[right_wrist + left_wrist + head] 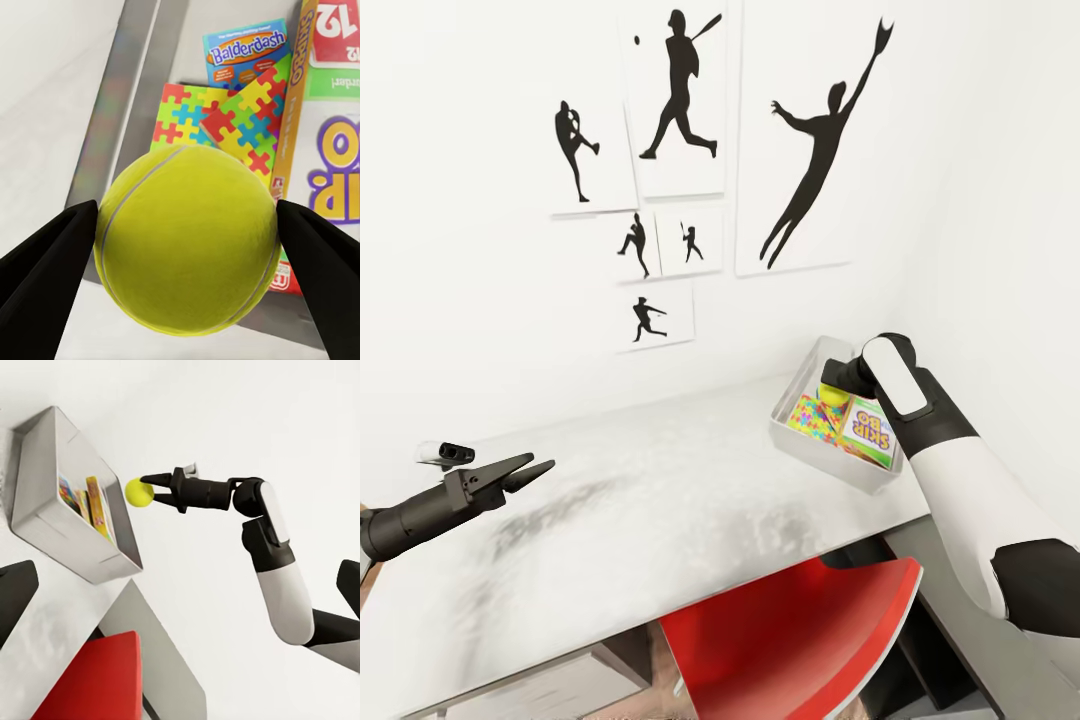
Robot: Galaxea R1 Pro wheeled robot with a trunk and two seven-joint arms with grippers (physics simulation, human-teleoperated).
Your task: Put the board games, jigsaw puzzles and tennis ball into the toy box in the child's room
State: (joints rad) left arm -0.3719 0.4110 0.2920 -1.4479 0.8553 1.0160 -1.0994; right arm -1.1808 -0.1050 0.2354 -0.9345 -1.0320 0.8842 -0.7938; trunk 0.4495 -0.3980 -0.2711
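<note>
Head view – right pincer (152, 489) hidden, tennis ball (830, 394) half-hidden above toy box (792, 392)

Head view high over the table (660, 480); both wrist views on the toy box (75, 532).

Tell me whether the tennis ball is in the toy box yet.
Not yet: the right gripper holds the tennis ball above the toy box.

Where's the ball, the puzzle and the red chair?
ball (187, 236), right wrist view, its middle.
puzzle (221, 120), right wrist view, its bright pieces.
red chair (790, 640), head view, its red back.
</note>
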